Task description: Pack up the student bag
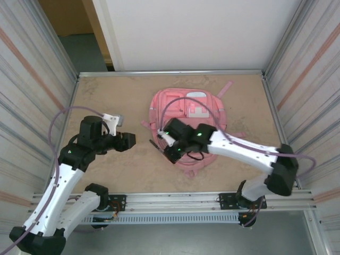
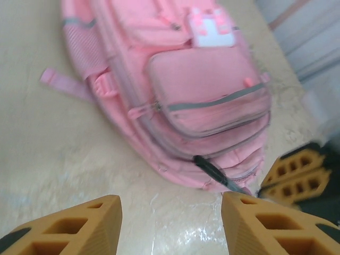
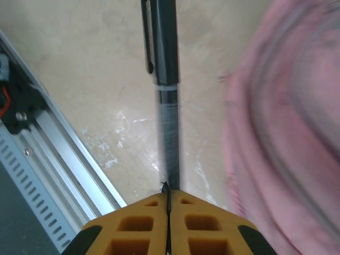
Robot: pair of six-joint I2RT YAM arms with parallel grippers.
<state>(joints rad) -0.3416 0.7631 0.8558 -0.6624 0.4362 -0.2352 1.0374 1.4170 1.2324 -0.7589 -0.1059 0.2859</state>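
**Pink student bag [image 1: 187, 104] lying flat on the tabletop [image 1: 106, 101]**

The left tool [image 2: 170, 212] hangs partly open and empty, left of the bag. The right tool [image 3: 168, 194] is closed tight on a black pen [image 3: 166, 53] at the bag's near left edge. The front pockets look zipped

Our left arm [image 1: 64, 178] rose from its base at the near left, bent at the elbow, and reached forward and inward with the wrist roughly level. Our left gripper [image 2: 171, 207] pointed toward the middle, its jaws parted and nothing between them. Our right arm [image 1: 239, 149] stretched low from the near right across to the left. Our right gripper [image 3: 169, 197] had its fingers [image 3: 143, 223] pressed together on the end of a pen [image 3: 166, 48], which stuck straight out beyond the tips.
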